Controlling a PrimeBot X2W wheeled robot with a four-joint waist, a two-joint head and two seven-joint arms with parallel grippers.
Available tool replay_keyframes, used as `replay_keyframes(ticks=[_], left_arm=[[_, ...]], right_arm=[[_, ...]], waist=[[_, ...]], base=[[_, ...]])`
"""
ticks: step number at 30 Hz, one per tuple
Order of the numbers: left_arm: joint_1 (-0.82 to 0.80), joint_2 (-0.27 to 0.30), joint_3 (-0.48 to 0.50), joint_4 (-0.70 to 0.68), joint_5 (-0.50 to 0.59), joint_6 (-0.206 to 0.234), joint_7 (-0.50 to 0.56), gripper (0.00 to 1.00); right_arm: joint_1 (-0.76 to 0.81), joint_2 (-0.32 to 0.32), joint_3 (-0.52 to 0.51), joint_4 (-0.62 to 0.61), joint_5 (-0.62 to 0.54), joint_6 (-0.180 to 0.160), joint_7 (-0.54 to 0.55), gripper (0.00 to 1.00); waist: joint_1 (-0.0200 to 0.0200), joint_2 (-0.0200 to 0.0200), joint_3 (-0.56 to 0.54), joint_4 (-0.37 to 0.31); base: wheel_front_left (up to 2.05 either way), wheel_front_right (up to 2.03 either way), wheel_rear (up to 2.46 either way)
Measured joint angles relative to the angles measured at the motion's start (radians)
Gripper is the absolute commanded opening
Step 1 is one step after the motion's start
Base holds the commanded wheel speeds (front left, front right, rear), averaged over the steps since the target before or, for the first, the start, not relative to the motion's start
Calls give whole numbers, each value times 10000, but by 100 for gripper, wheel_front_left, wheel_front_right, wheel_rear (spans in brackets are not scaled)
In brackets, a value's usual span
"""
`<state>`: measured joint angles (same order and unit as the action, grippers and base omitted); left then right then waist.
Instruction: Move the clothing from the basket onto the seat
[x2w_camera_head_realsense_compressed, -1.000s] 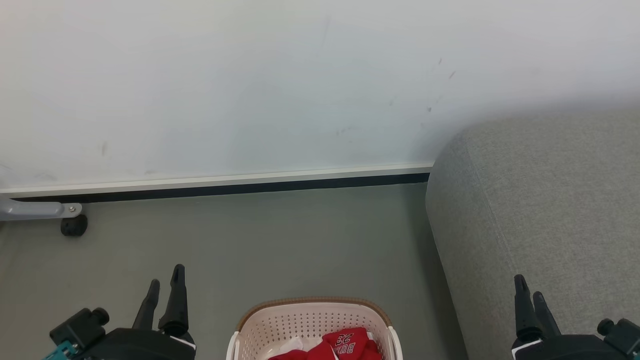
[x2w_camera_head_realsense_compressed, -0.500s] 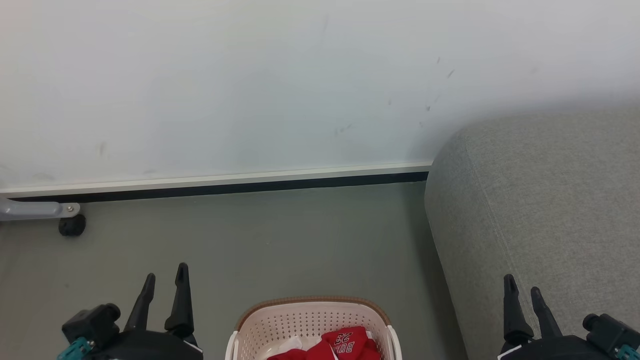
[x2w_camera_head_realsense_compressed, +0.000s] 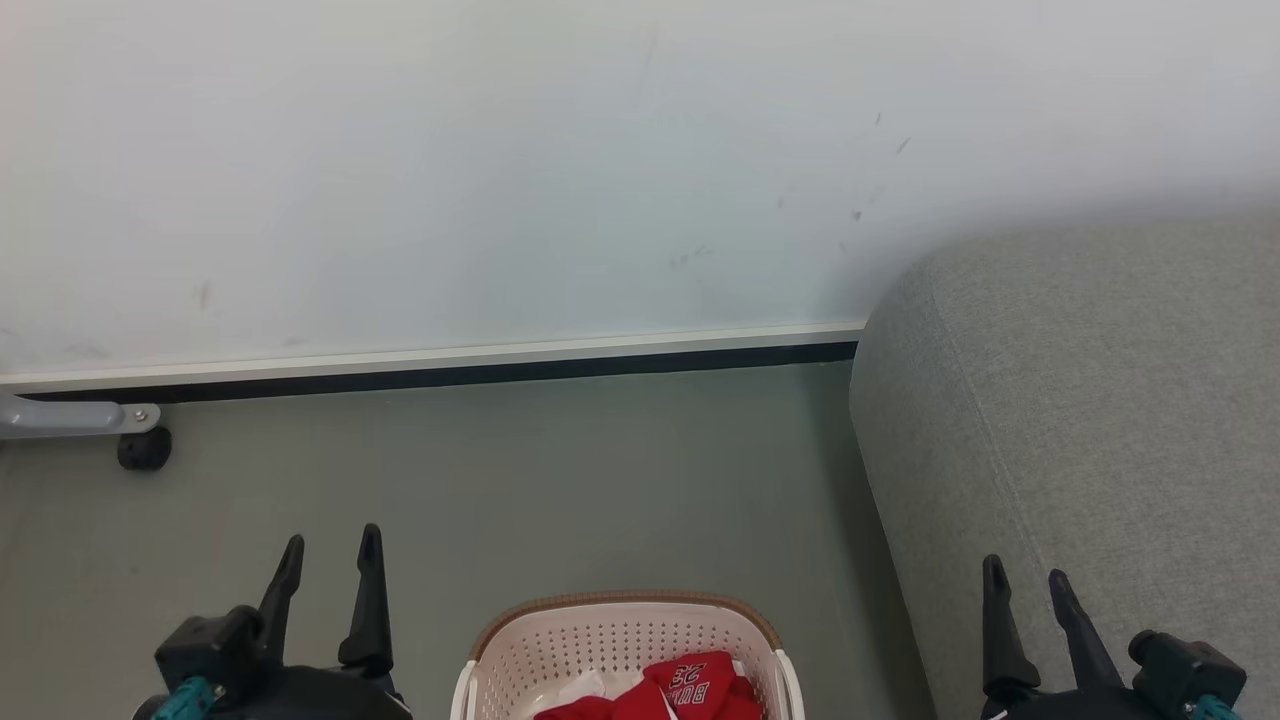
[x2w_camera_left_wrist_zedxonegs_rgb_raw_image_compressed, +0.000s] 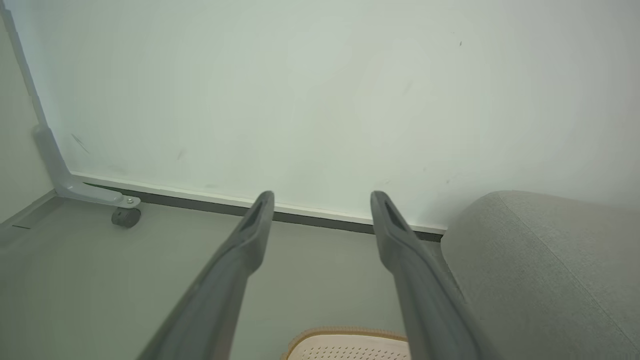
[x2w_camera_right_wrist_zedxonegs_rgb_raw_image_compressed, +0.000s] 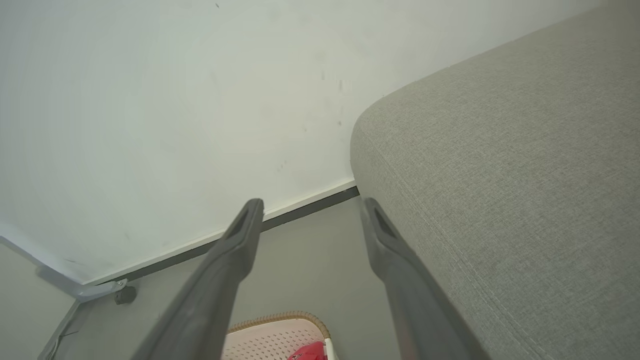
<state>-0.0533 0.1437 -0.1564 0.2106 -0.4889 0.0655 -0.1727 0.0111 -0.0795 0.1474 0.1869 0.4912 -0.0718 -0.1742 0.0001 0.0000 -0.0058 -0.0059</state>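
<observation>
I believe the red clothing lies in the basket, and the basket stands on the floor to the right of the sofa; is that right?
Not quite. The basket stands to the left of the sofa, not to its right, as the head view shows. The rest holds: the red clothing lies in the basket, which stands on the floor.

Wall (x2w_camera_head_realsense_compressed: 500, 170): plain white, with small dark scuff marks (x2w_camera_head_realsense_compressed: 860, 215) toward its right side. Skirting (x2w_camera_head_realsense_compressed: 450, 365): a white strip over a black band along the wall's foot. Floor (x2w_camera_head_realsense_compressed: 500, 480): smooth, grey-green. Frame leg (x2w_camera_head_realsense_compressed: 70, 417): grey metal, at the far left beside the skirting, ending in a black caster (x2w_camera_head_realsense_compressed: 143, 449) on the floor.
</observation>
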Motion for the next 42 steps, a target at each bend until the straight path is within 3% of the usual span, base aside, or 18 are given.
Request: replay_keyframes(ticks=[24, 42], left_arm=[[24, 136, -295, 268, 2472, 314, -771, 100], [146, 134, -86, 512, 2433, 219, -771, 100]], right_arm=[[35, -159, 596, -113, -2880, -531, -754, 100], [38, -165, 546, -242, -2905, -556, -754, 100]], waist=[[-2, 0, 33, -41], [-2, 0, 337, -46]], base=[[0, 0, 0], [0, 0, 0]])
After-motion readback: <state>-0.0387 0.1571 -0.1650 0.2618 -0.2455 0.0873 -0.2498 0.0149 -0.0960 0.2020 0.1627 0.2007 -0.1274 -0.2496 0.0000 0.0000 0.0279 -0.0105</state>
